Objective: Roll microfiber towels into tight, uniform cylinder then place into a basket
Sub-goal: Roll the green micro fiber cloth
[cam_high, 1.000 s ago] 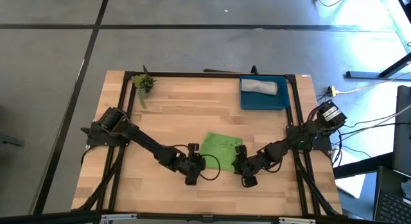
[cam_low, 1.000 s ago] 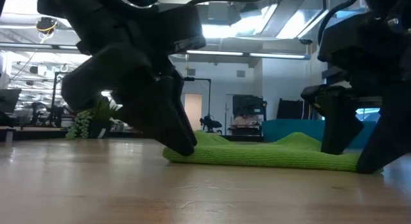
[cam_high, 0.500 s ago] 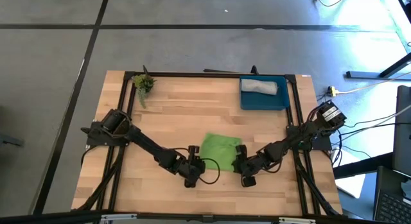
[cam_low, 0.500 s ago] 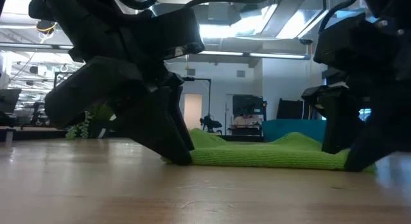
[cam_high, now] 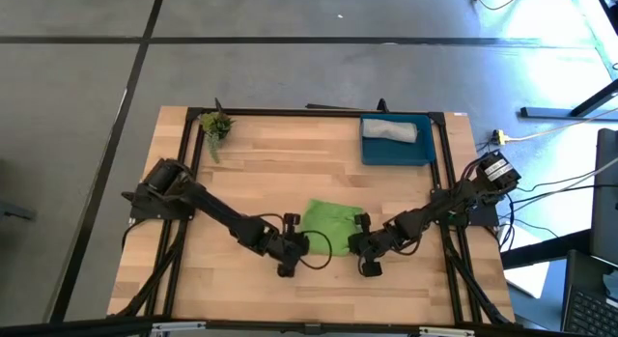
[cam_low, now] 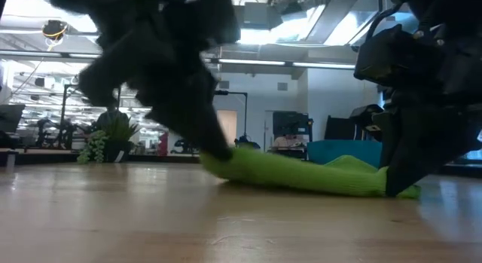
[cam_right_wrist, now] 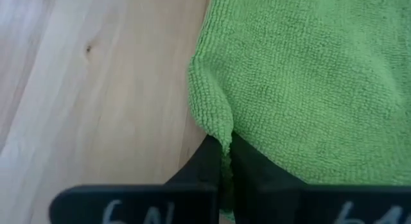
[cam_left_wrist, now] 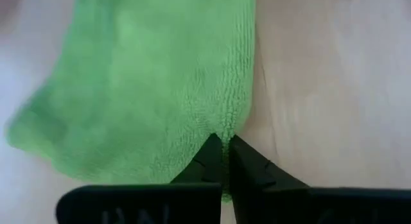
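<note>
Left gripper [cam_low: 218, 154] motion-blurred in low view; green towel [cam_low: 301, 176] corner hidden.

Lime green towel [cam_high: 330, 221] mid-table, near corners lifted, grey towel [cam_high: 390, 130] in blue basket [cam_high: 425, 149]

Open wood runs between the green towel [cam_high: 331, 219] and the basket [cam_high: 396, 149] at the table's far right. Potted plant [cam_high: 215, 125] sits in the far left corner, well apart. Left gripper [cam_high: 302, 242] and right gripper [cam_high: 359, 242] flank the towel's near edge, crowding that strip.
</note>
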Robot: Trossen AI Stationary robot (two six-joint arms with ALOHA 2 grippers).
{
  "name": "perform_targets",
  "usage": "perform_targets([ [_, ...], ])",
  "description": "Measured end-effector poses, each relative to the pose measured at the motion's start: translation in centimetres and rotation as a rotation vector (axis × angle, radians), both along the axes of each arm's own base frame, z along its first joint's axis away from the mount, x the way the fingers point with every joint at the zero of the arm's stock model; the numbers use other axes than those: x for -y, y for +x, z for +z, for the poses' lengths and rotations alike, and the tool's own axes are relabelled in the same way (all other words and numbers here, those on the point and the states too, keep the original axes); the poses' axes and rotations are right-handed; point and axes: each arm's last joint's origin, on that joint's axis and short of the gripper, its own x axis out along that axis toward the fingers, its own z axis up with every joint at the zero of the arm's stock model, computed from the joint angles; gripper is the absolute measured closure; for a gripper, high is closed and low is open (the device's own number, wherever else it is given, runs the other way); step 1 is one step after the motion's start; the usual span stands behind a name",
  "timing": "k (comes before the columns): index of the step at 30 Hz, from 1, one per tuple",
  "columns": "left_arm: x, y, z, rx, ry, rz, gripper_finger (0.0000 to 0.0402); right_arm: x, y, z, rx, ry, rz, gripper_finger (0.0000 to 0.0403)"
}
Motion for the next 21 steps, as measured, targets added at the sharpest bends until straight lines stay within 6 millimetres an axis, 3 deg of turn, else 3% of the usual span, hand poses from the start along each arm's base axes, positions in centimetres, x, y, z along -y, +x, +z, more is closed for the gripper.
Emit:
perform_targets([
  [7,-2.5,0.8,2.7,0.064,-0.08,0.045,0.0401,0.2,0.1,0.0,-0.006,0.01,0.004,0.0392],
  [16,-7.8,2.3,2.6,0.045,-0.177,0.128,0.0401,0.2,0.1,0.0,-0.007,0.009,0.007,0.0392],
  [21,-9.7,2.9,2.0,0.023,-0.228,0.143,0.0401,0.2,0.1,0.0,-0.007,0.009,0.007,0.0392],
])
